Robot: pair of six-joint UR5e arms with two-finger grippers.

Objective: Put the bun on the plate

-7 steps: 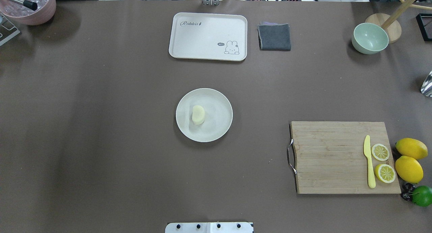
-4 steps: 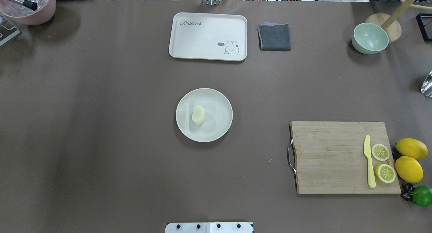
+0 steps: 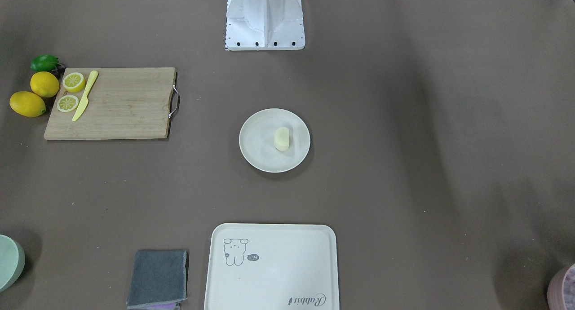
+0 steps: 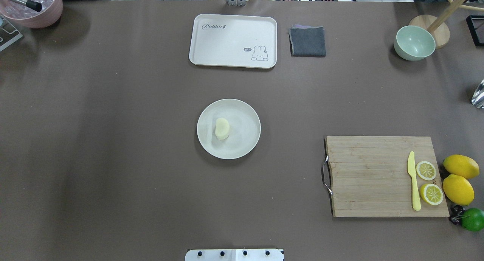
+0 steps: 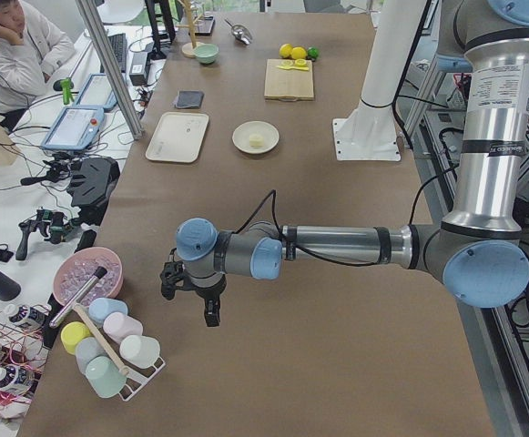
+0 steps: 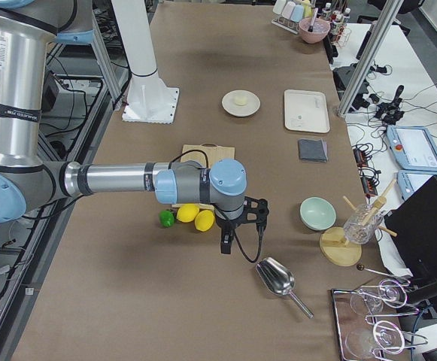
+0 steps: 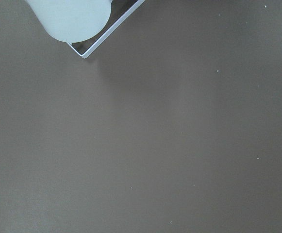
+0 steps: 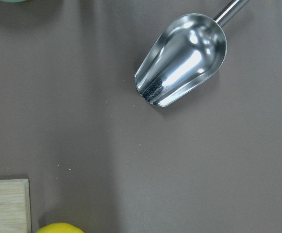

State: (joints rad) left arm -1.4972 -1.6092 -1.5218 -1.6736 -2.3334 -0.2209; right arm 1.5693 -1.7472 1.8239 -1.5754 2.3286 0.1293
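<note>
The pale cream bun [image 4: 222,128] lies on the round off-white plate [image 4: 245,142] at the table's middle, a little left of the plate's centre; it also shows in the front-facing view, bun [image 3: 281,138] on plate [image 3: 256,144]. No gripper is near either. My left gripper [image 5: 202,308] hangs far out over the table's left end beside a cup rack. My right gripper [image 6: 230,242] hangs over the table's right end past the lemons. Both show only in the side views, so I cannot tell whether they are open or shut.
A cream tray [image 4: 233,40] and a grey cloth [image 4: 307,41] lie beyond the plate. A cutting board [image 4: 374,177] with knife and lemon slices sits at the right, with lemons [image 4: 458,189], a green bowl [image 4: 414,42] and a metal scoop [image 8: 182,58]. A person [image 5: 18,45] sits beside the table.
</note>
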